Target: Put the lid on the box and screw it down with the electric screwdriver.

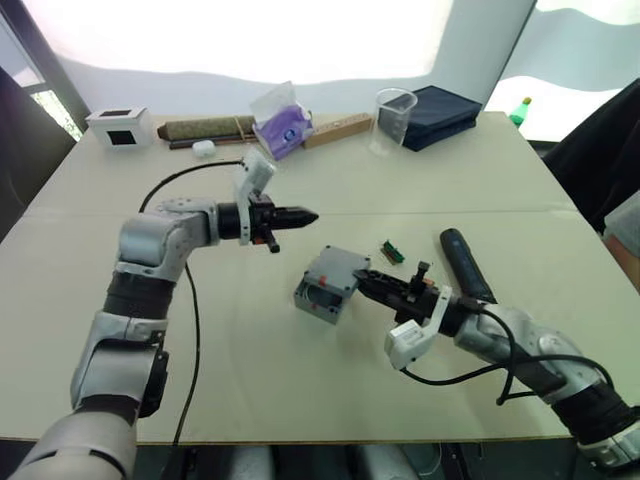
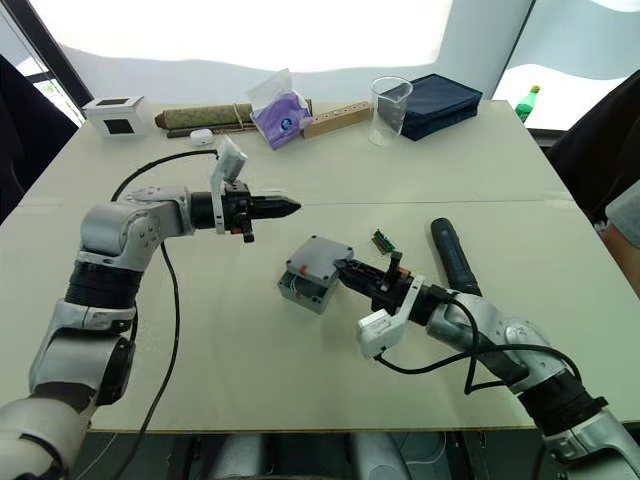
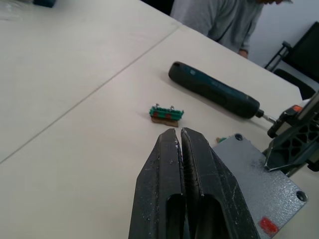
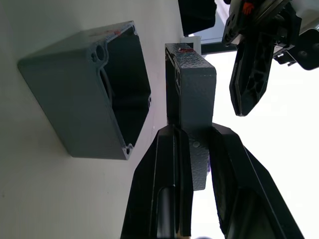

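Observation:
The grey box (image 1: 316, 299) stands upright on the table's middle, its open side (image 4: 122, 94) facing the lid. My right gripper (image 1: 362, 280) is shut on the grey lid (image 1: 338, 264), holding it by one edge just over and beside the box's opening, with a narrow gap between them in the right wrist view. The lid (image 4: 195, 94) sits between the two fingers. The black electric screwdriver (image 1: 465, 263) lies on the table right of the right gripper. My left gripper (image 1: 306, 215) hovers shut and empty up and left of the box.
A small green strip (image 1: 392, 251) lies between the box and the screwdriver. Along the far edge stand a white box (image 1: 121, 127), a rolled mat (image 1: 205, 128), a purple bag (image 1: 282, 125), a wooden block (image 1: 338, 130), a clear cup (image 1: 394, 120) and a dark blue case (image 1: 445, 113). A person (image 3: 224, 20) sits at the right.

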Motion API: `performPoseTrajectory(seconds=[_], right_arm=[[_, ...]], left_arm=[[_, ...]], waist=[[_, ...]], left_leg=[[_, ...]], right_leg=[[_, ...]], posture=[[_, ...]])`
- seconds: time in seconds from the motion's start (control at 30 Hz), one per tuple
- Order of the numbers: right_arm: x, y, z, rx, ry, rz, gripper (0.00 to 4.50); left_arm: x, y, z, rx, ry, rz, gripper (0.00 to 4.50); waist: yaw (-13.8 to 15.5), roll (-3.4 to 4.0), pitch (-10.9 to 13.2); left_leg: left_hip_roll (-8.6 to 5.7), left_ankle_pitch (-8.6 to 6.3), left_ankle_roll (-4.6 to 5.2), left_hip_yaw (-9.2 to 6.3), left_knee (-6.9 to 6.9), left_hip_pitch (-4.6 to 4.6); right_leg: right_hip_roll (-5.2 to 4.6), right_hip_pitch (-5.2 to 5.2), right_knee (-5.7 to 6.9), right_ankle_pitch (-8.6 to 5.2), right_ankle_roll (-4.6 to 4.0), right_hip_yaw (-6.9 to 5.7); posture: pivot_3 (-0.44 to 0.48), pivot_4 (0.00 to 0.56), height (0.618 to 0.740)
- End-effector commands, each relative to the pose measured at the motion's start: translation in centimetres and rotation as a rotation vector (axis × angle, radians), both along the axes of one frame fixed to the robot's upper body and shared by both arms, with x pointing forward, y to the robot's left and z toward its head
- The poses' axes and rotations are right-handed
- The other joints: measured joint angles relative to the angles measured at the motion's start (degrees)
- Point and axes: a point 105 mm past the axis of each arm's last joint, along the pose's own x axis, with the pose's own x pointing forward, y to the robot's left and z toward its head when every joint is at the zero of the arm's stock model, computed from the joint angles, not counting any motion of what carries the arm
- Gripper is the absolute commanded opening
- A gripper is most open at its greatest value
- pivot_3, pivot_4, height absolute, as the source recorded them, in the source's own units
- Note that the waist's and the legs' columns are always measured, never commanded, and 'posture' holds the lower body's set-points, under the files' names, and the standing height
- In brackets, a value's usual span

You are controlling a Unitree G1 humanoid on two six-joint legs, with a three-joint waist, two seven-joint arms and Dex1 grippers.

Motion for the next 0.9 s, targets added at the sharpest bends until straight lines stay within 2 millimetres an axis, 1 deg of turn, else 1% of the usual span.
performPoseTrajectory(seconds=[0.03, 0.23, 0.4, 0.5, 0.67, 0.9], right_arm=[[0.4, 0.7, 0.7, 0.003, -0.052, 0.012, 0.34], [0.5, 1.1, 0.7, 0.000, -0.080, 0.018, 0.34], [0.4, 1.0, 0.3, -0.007, -0.074, 0.019, 0.34], [0.4, 1.0, 0.1, -0.017, -0.075, 0.021, 0.34], [0.3, 0.9, -0.1, -0.027, -0.073, 0.028, 0.34], [0.4, 1.1, -0.7, -0.027, -0.053, 0.018, 0.34]], left_arm=[[-0.5, -0.3, 0.4, 0.019, -0.063, -0.029, 0.12], [-0.5, -0.4, -0.8, 0.058, -0.066, -0.036, 0.12], [-0.8, -0.6, -1.6, 0.082, -0.068, -0.047, 0.12], [-0.8, -0.9, -1.5, 0.061, -0.068, -0.047, 0.12], [-0.9, -1.0, -2.0, 0.093, -0.086, -0.052, 0.12], [-0.9, -1.4, -2.0, 0.088, -0.088, -0.058, 0.12]], waist=[[0.0, 0.00, 0.0], [0.0, 0.00, 0.0], [0.0, 0.01, 0.0], [0.0, 0.01, 0.0], [0.0, 0.01, 0.0], [0.0, 0.01, 0.0]], left_leg=[[0.00, 0.00, 0.00, 0.00, 0.01, 0.01], [0.00, 0.00, 0.00, -0.01, 0.01, 0.05], [-0.01, 0.00, 0.00, 0.00, 0.03, 0.06], [-0.01, 0.00, 0.00, -0.01, 0.03, 0.07], [-0.01, 0.00, 0.00, -0.01, 0.05, 0.07], [-0.01, 0.00, 0.00, -0.01, 0.06, 0.09]], right_leg=[[0.00, 0.01, 0.00, 0.00, 0.00, 0.00], [0.00, 0.06, 0.01, 0.00, 0.00, -0.01], [-0.02, 0.09, 0.01, 0.00, 0.00, -0.01], [-0.02, 0.09, 0.02, 0.00, 0.00, -0.01], [-0.02, 0.10, 0.03, 0.00, 0.00, -0.01], [-0.02, 0.12, 0.06, 0.00, 0.00, -0.01]], posture=[[0.000, 0.150, 0.740], [0.000, 0.150, 0.740], [0.000, 0.150, 0.740], [0.000, 0.150, 0.740], [0.000, 0.150, 0.740], [0.000, 0.150, 0.740]])
